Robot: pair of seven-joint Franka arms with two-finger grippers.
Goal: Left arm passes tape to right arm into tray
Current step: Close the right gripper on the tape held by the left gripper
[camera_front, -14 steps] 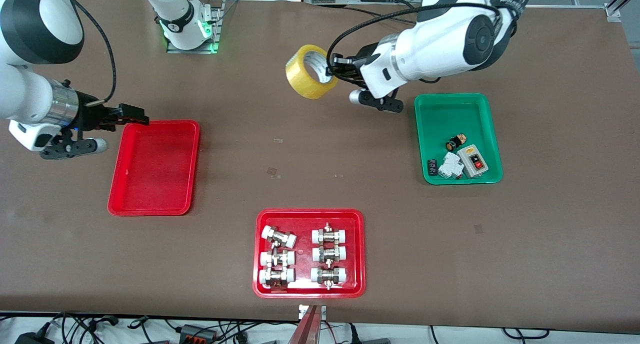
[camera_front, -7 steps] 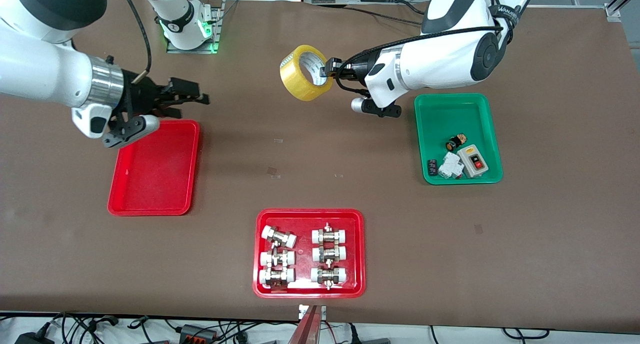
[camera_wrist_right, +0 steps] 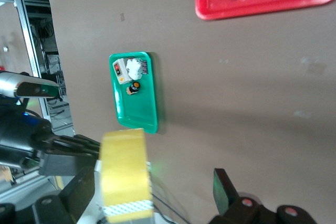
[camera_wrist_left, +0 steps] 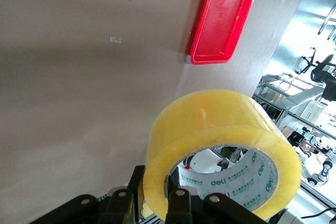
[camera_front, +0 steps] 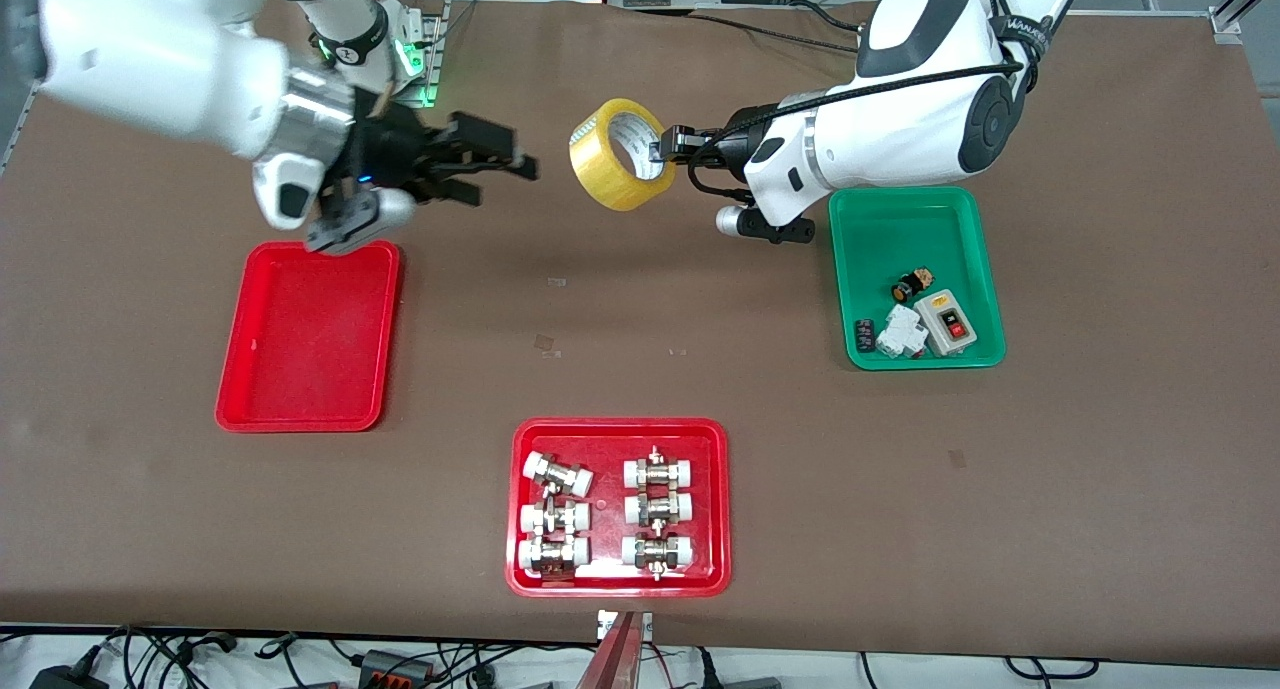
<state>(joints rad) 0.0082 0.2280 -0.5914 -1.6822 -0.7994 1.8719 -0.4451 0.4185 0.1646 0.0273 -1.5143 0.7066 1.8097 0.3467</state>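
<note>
Right end effector (camera_front: 500,164) has neared upright translucent yellow tape (camera_front: 618,155).

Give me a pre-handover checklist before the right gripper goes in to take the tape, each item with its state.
1. Left gripper shut on the tape, held up over bare table: ok.
2. Right gripper open, facing the tape: ok.
3. Right gripper's fingers around the tape's band: not ok, a gap remains.
4. Gap between the two grippers free of other things: ok.
5. Red tray has room for the tape: ok.
6. Left grip firm enough: cannot tell.
</note>
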